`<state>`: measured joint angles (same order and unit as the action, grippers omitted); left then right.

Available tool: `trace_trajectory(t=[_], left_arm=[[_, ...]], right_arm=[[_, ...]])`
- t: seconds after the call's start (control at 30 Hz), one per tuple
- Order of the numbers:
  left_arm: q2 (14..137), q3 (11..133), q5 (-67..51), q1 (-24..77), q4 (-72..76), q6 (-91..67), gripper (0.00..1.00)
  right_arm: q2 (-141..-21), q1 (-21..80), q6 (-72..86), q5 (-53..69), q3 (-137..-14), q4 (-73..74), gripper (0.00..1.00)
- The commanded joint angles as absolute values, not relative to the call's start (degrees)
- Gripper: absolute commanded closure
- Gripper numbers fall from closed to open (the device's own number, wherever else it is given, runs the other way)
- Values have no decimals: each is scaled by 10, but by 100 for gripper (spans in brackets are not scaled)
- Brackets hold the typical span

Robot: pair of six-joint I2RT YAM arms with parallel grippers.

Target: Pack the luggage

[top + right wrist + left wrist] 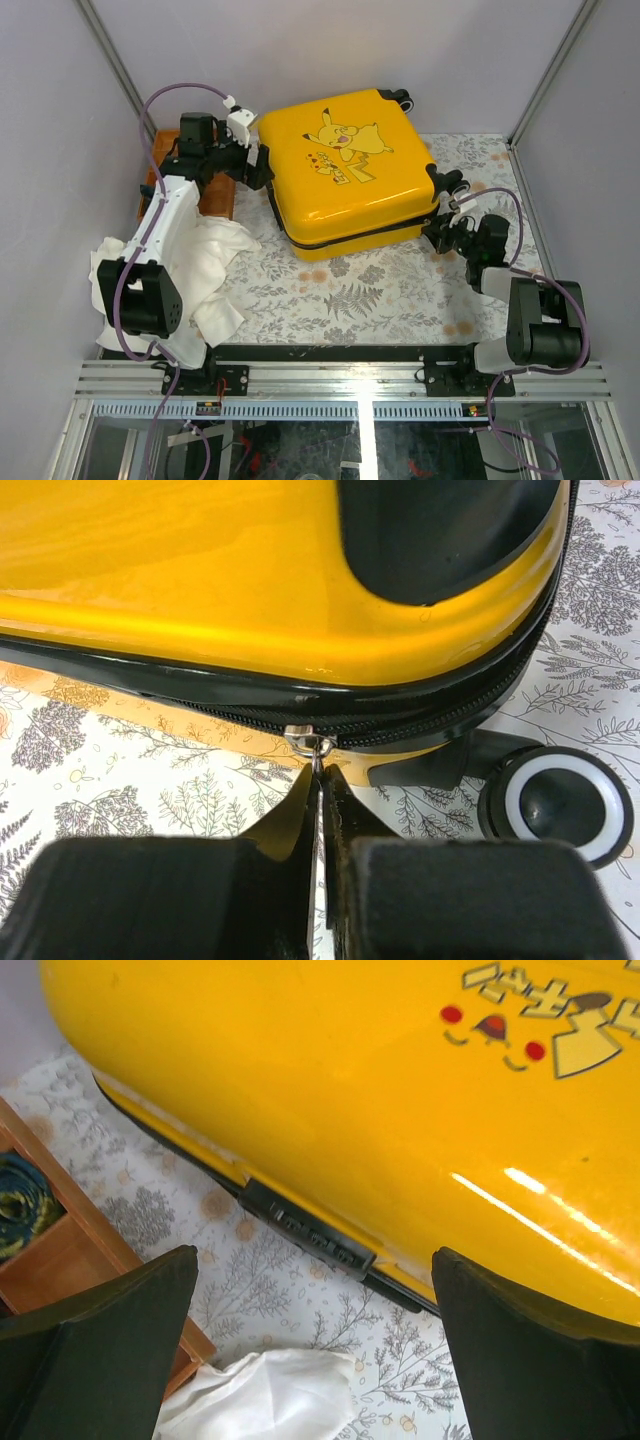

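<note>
The yellow Pikachu luggage [350, 170] lies flat and closed on the patterned tablecloth. My right gripper [441, 232] is at its near right corner, shut on the silver zipper pull [318, 758] of the black zipper [420, 730], close to a black wheel [560, 805]. My left gripper [262, 170] is open beside the luggage's left side, its fingers [120, 1330] wide apart and holding nothing. The left wrist view shows the yellow shell [380, 1110] and a black lock block [305, 1230] on its seam.
A brown wooden tray [215, 200] stands at the left under my left arm, also in the left wrist view [75, 1250]. White cloth [205, 270] lies at the near left, its edge below my left gripper [265, 1395]. Walls enclose the table.
</note>
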<state>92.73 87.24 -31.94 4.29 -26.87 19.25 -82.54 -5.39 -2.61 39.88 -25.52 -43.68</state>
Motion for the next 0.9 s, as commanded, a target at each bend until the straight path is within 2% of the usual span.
trace_trajectory(t=[0.0,0.2,0.43,0.87], left_arm=[[917,850,-326,38,-276,187,1],[934,865,-343,44,-293,218,2],[942,870,-339,44,-293,216,2],[932,862,-346,44,-287,221,0]], right_arm=[[-788,-71,-72,367,-267,-419,100],[-814,-94,-56,397,-287,-442,100],[-834,-93,-25,430,-301,-466,88],[-823,-74,-17,424,-300,-477,79]])
